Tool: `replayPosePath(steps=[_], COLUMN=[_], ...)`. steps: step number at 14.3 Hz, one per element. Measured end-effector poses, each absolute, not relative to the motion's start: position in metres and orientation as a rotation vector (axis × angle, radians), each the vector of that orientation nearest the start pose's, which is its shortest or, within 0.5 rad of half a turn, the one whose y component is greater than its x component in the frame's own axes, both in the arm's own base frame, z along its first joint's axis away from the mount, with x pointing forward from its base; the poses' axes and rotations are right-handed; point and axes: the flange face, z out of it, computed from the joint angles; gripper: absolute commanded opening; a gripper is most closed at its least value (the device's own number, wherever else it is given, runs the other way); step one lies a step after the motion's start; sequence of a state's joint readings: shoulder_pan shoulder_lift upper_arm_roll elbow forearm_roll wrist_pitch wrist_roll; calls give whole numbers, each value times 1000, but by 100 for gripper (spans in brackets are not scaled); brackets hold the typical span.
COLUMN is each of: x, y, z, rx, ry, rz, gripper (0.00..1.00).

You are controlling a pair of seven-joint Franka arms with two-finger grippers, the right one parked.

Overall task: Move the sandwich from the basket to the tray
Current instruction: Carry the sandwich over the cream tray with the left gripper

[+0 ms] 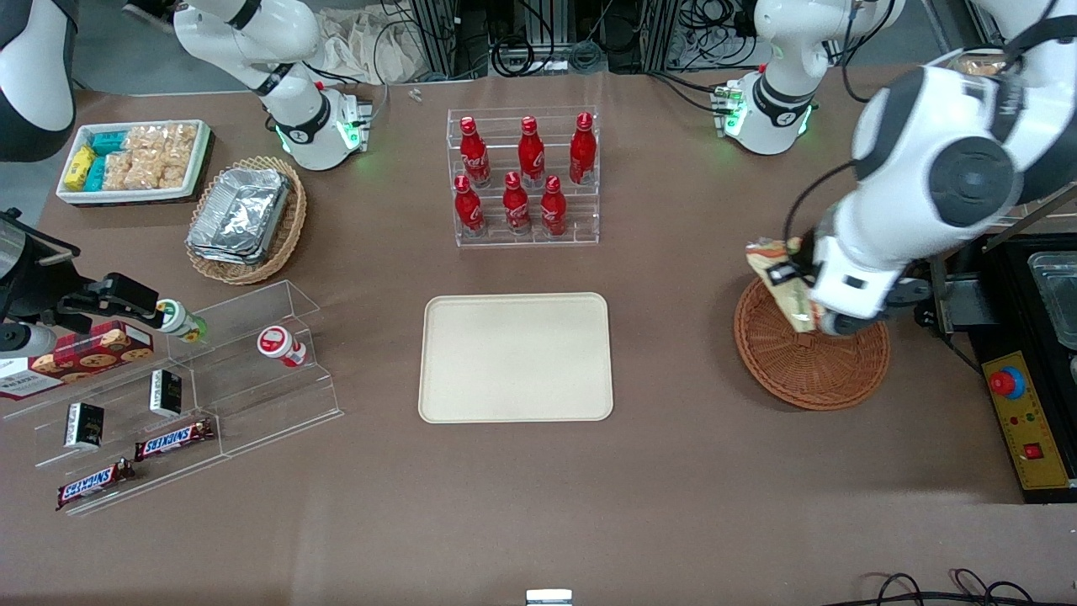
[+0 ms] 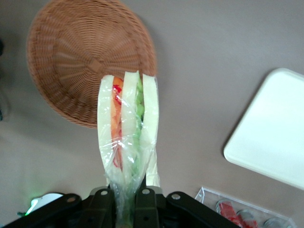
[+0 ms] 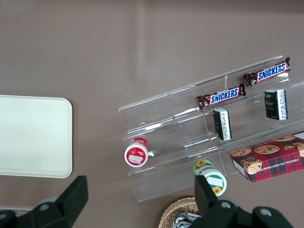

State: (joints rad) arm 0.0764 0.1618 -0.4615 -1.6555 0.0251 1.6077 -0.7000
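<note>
My left gripper [image 2: 125, 199] is shut on the sandwich [image 2: 128, 137], a plastic-wrapped white-bread wedge with orange, red and green layers. In the front view the sandwich [image 1: 778, 278] hangs lifted over the rim of the round reddish-brown basket [image 1: 812, 358], with the gripper [image 1: 803, 290] above the basket's edge farthest from the front camera. The basket [image 2: 80, 52] holds nothing that I can see. The cream rectangular tray [image 1: 516, 356] lies flat at the table's middle, toward the parked arm from the basket; its corner [image 2: 270, 133] shows in the left wrist view.
A clear rack of red bottles [image 1: 523, 177] stands farther from the front camera than the tray. A tan oval basket with foil trays [image 1: 246, 219], a white bin of snacks [image 1: 135, 160] and a clear shelf with candy bars [image 1: 172, 396] lie toward the parked arm's end. A yellow control box [image 1: 1028, 429] sits at the working arm's end.
</note>
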Motion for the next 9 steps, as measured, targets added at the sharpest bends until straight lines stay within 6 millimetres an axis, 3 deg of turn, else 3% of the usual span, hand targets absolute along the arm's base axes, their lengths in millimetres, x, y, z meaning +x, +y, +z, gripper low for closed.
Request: replayPosePath(steps=[4,7,9], x=[529,533,538], y=[-289,-333,-362], z=[493,475,451], rx=[-3075,-3097,-3119], ry=[-226,-110,-44], rz=[222,241,254], gripper=[4,4,4])
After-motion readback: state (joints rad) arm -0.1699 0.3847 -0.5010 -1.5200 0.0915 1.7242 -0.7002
